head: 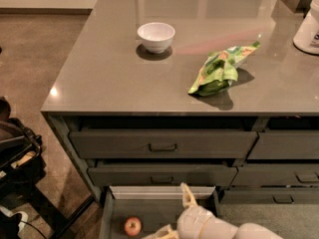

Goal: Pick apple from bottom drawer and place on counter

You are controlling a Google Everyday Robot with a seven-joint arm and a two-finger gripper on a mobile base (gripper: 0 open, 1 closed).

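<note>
The small red apple [132, 226] lies on the grey floor of the open bottom drawer [160, 192], near its left side. My gripper [172, 215] is low in the drawer, just to the right of the apple and apart from it. It is open: one pale finger [187, 195] points up toward the drawer's whitish back rim, the other [162, 231] reaches left toward the apple. The white arm comes in from the bottom right. The glossy grey-brown counter [114, 78] spreads above the drawers.
On the counter stand a white bowl [156, 36], a crumpled green snack bag [220, 69] and a white container [308, 26] at the right edge. Two higher drawers [162, 144] are shut above the open one. Dark equipment [15, 158] stands on the floor at left.
</note>
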